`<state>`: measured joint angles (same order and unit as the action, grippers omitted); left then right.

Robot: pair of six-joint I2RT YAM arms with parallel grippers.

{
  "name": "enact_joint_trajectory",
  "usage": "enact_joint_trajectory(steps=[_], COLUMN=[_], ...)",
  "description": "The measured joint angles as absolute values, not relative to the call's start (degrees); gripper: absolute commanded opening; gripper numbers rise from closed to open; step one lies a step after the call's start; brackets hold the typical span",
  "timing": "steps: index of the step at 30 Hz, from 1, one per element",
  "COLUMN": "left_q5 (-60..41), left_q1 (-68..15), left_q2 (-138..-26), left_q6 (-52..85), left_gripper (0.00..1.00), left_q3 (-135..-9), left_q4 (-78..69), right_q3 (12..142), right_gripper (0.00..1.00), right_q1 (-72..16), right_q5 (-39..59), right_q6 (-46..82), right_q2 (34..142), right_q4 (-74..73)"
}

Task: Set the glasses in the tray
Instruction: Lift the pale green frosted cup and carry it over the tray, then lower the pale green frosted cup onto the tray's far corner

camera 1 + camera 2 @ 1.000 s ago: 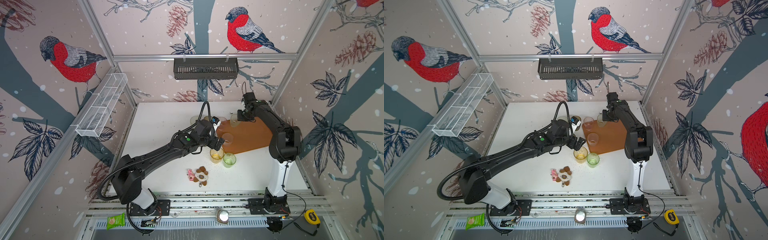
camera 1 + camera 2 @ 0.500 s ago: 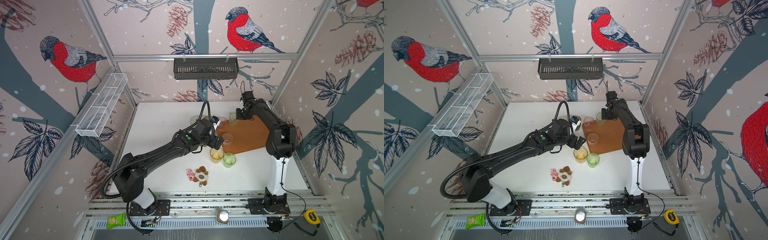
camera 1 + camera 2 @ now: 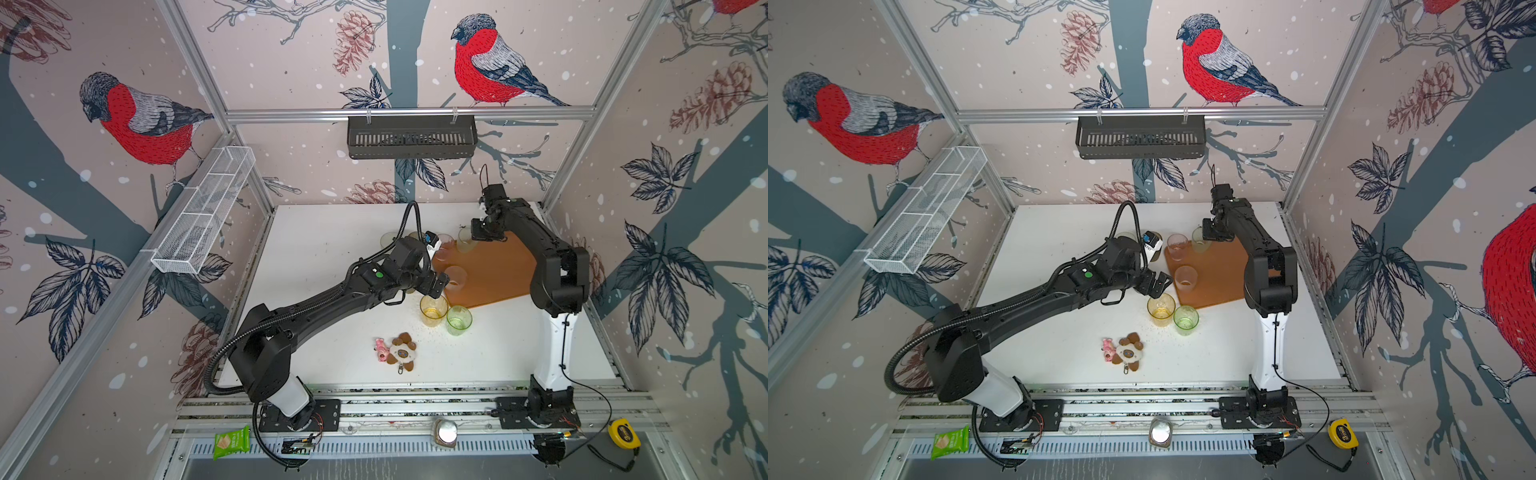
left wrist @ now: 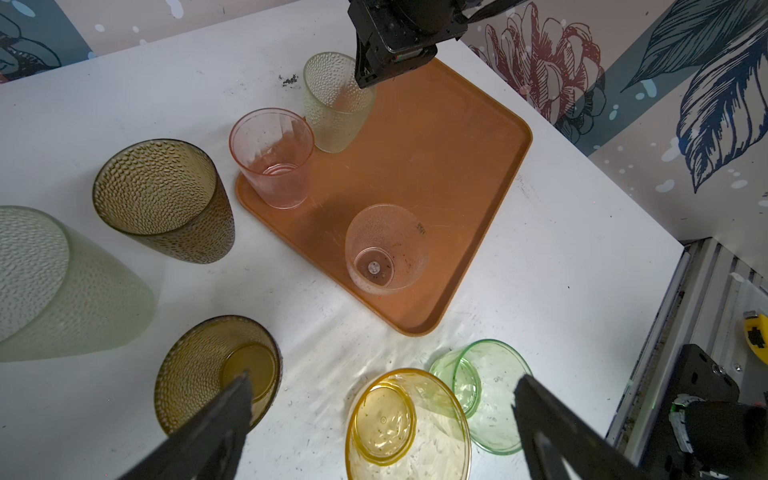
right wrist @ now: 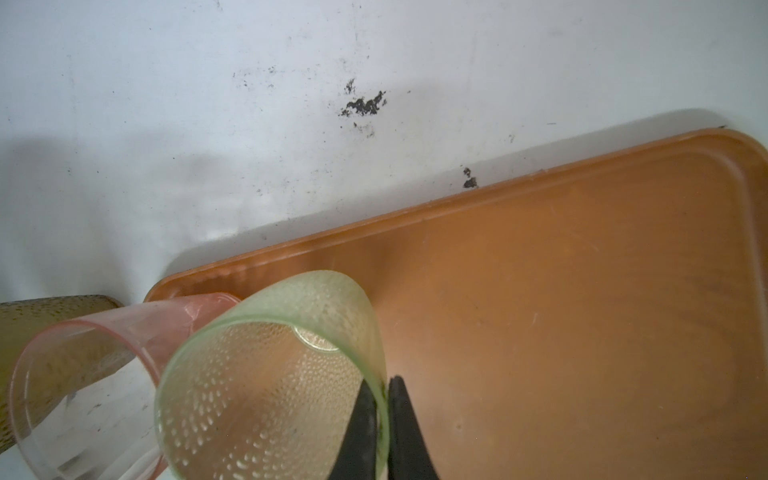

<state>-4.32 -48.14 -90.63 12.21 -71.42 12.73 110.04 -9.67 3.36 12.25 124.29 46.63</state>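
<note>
The pale green dimpled translucent tumbler [image 5: 270, 374] is pinched at its rim by the right gripper [image 5: 384, 386], one finger inside the wall and one outside. It is held at the far edge of the flat orange-brown rectangular tray [image 4: 457, 166], just beside a clear pink faceted tumbler [image 4: 270, 158] standing in the tray's corner. A frosted pale pink tumbler [image 4: 386, 249] is also set on the tray. The left gripper [image 4: 384, 380] is spread wide above a yellow-amber tumbler [image 4: 407, 419] on the table, and nothing is gripped by it.

A slip is judged possible, since so thin a rim pinch could let the tumbler pivot and be knocked against the pink one. If it is released on the tray's raised rim, it may be tipped over. Should the left jaws be lowered, the bright green tumbler [image 4: 486, 399] just beside the yellow one could be struck.

Whether the held tumbler's base touches the tray cannot be told. A large frosted cream-green tumbler [image 4: 62, 282] is cut off at the picture's edge. In both top views a dark brown dimpled tumbler [image 4: 166, 199] is largely hidden by the left arm.
</note>
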Motion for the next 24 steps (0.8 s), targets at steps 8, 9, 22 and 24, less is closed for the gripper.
enact_joint_trajectory(steps=[8,9,22,24], left_q5=[-4.36,-4.40,-6.04,-6.33], left_q1=[-48.12,-48.12,-48.12,-48.12], left_q2=[-90.32,-90.17,-89.56,-89.41], left_q6=[13.15,13.21,13.52,13.52], left_gripper=[0.98,0.98,0.98,0.98], left_q3=[-71.20,-71.07,-70.48,-70.37], left_q4=[12.73,12.69,12.29,12.29], right_q3=[109.93,109.91,108.79,108.64], right_gripper=[0.04,0.04,0.04,0.04], right_q1=[-9.58,-9.58,-9.39,-9.39], right_q5=[3.33,3.33,3.16,3.18], right_q6=[12.25,12.25,12.25,12.25], right_q2=[124.29,124.29,124.29,124.29], right_q4=[46.61,46.65,46.52,46.44])
